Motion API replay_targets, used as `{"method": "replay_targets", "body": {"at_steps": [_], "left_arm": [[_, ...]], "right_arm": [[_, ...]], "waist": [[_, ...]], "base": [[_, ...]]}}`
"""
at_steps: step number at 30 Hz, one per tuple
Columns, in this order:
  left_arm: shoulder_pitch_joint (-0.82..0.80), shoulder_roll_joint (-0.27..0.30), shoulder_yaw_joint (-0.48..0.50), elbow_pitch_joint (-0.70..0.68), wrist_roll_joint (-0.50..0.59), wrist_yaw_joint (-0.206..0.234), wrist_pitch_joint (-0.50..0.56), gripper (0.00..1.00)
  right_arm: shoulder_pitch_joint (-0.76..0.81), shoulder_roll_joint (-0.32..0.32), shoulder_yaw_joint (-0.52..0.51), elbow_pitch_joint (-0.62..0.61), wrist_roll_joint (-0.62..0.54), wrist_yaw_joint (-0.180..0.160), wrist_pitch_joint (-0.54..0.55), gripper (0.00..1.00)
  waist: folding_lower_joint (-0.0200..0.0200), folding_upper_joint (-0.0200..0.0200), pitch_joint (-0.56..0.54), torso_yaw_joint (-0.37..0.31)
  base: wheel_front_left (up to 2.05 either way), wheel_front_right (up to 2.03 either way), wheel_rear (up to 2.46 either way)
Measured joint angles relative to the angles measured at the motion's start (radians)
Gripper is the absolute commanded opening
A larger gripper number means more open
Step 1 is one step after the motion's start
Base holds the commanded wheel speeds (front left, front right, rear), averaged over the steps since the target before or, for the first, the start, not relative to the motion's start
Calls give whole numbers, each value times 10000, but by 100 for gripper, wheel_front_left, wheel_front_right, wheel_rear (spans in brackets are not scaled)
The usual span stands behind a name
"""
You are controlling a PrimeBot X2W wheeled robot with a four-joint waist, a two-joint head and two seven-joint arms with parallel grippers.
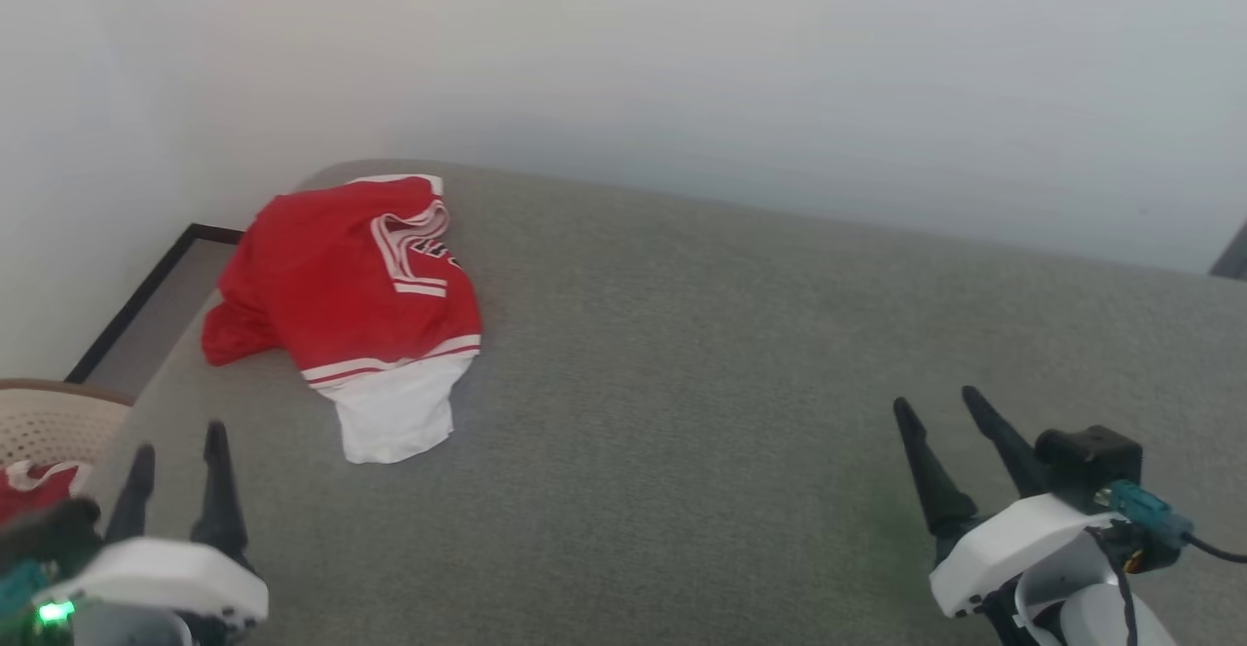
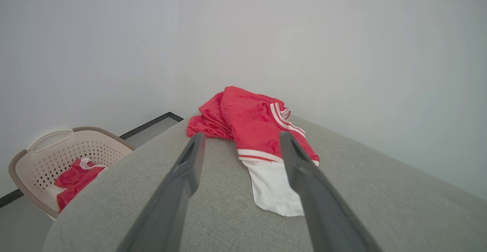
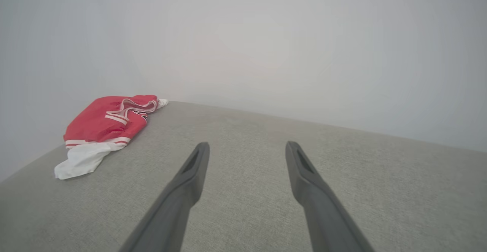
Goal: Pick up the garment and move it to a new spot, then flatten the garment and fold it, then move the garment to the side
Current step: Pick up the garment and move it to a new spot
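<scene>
The garment (image 1: 331,285) lies crumpled at the far left corner of the grey padded surface (image 1: 731,383), red with a white sleeve pointing toward me and striped trim showing. My left gripper (image 1: 178,439) hovers open at the lower left, short of the garment (image 2: 258,130) and apart from it. Over bare surface at the lower right, my right gripper (image 1: 939,400) stands open with nothing between its fingers. In the right wrist view the garment (image 3: 102,124) sits far off to the left of the open right gripper (image 3: 247,145).
A beige perforated basket (image 1: 49,417) holding a smaller red cloth (image 2: 76,176) stands on the floor left of the surface. A pale wall (image 1: 779,61) runs close behind the far edge. A dark-edged floor strip (image 1: 146,295) shows by the left corner.
</scene>
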Motion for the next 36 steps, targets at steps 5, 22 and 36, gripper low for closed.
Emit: {"method": "replay_targets", "body": {"at_steps": [5, 22, 36], "left_arm": [[-740, 376, -107, 153, -44, 0, 368, 100], [-5405, 2380, -113, 3731, -384, -86, 1772, 100], [-8712, 3219, -840, 7611, -173, 489, 4867, 100]], "right_arm": [[-10, -100, -151, -127, -12, 0, 19, 100], [-1257, -464, -395, -1492, -282, 0, 439, 100], [-1905, -560, -458, -2125, -408, 0, 546, 100]], "waist": [[-1, 0, 232, -318], [-1, 0, 3110, -1927], [0, 0, 5356, -2762]], "base": [[0, 0, 0], [0, 0, 0], [0, 0, 0]]}}
